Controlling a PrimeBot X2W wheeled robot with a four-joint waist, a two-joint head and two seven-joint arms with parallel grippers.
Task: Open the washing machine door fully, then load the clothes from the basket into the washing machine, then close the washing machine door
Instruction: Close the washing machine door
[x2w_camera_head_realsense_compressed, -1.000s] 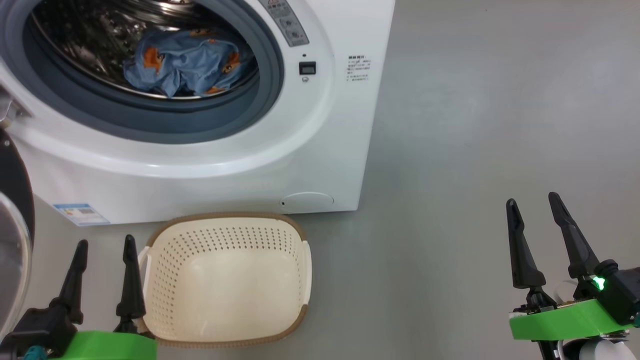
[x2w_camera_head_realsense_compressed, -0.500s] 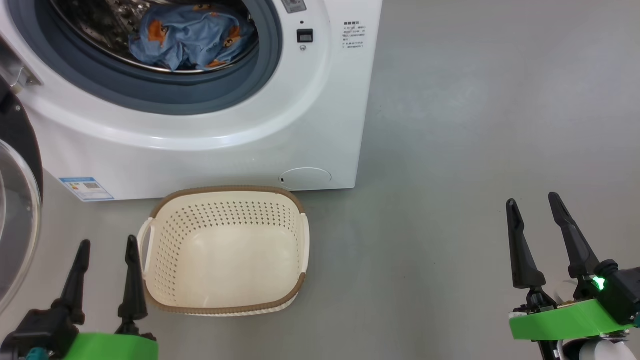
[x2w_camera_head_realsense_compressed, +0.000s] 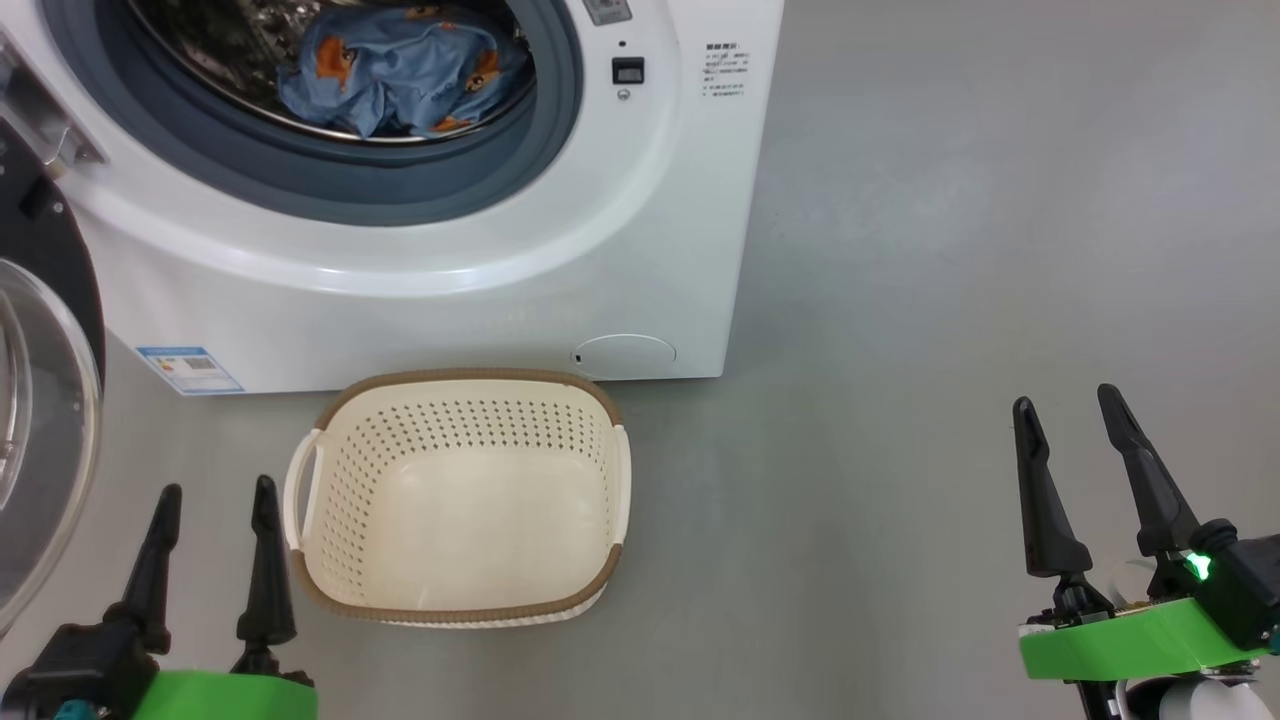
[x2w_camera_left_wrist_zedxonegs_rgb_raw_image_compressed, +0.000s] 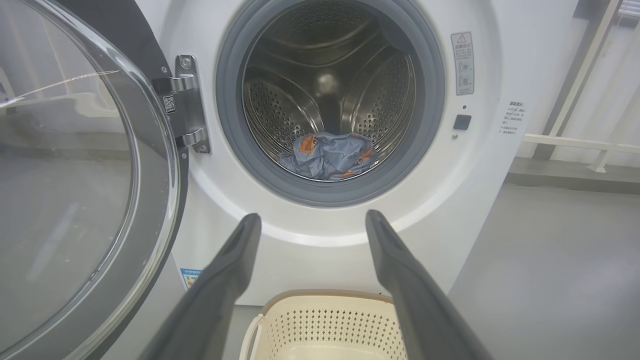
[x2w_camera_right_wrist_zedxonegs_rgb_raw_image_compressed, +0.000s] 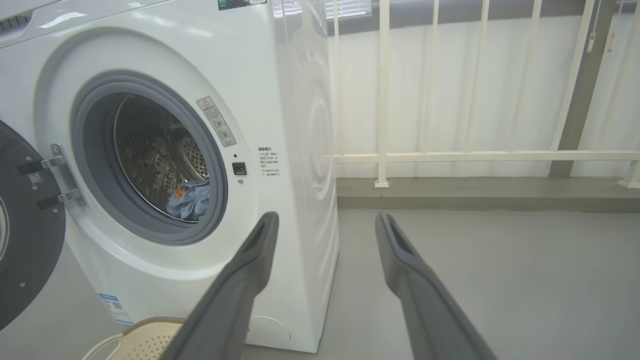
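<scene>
Clothes (x2w_camera_head_realsense_compressed: 400, 75) lie inside washing machine (x2w_camera_head_realsense_compressed: 400, 300); basket (x2w_camera_head_realsense_compressed: 460, 377) empty on floor (x2w_camera_head_realsense_compressed: 900, 300) just before it. Head camera has shifted; things unmoved. Wide and empty: left gripper (x2w_camera_head_realsense_compressed: 217, 487), right gripper (x2w_camera_head_realsense_compressed: 1064, 396). Washing machine door (x2w_camera_left_wrist_zedxonegs_rgb_raw_image_compressed: 75, 165) open; closing remains.

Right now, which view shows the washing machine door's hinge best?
Left wrist view: the steel hinge sits close and face-on, both arms clear. Head view catches a corner at its left edge; right wrist view shows it small, at an angle.
</scene>
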